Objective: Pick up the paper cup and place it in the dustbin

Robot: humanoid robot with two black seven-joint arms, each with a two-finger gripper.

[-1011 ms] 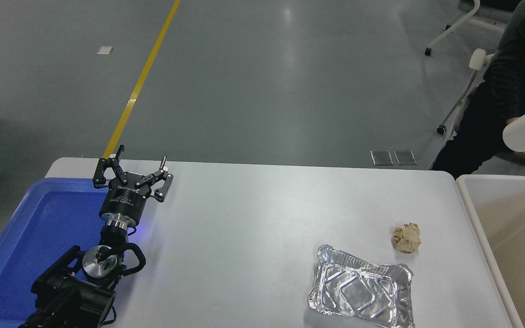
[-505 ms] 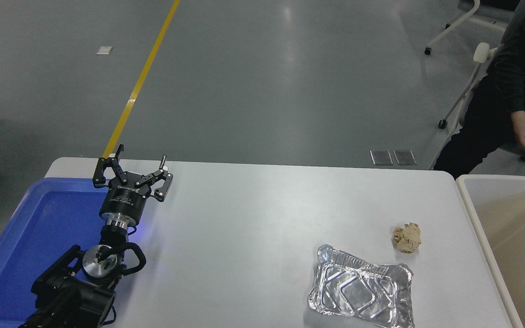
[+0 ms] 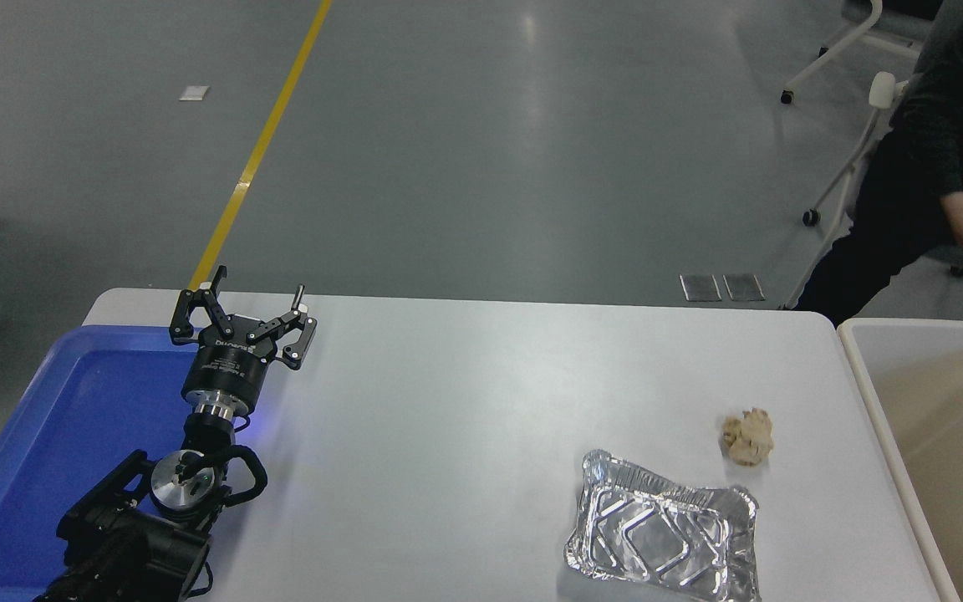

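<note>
The left claw point(image 3: 241, 323) rests spread and empty at the blue tray point(image 3: 47, 435) on the white table point(image 3: 448, 401); the right arm is out of view. No paper cup is visible, so whether it reached the dustbin point(image 3: 866, 376) cannot be confirmed. A fresh search risks seizing the crumpled paper ball point(image 3: 747, 436) or foil tray point(image 3: 664, 528) instead.

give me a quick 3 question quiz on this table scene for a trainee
1. True or false: a paper cup stands on the white table.
2. Which lies nearer the dustbin: (a) the crumpled paper ball or (b) the foil tray?
3. Fill in: the left hand hangs over the edge of the ____ tray.

Key: 1 false; 2 a; 3 blue
</note>
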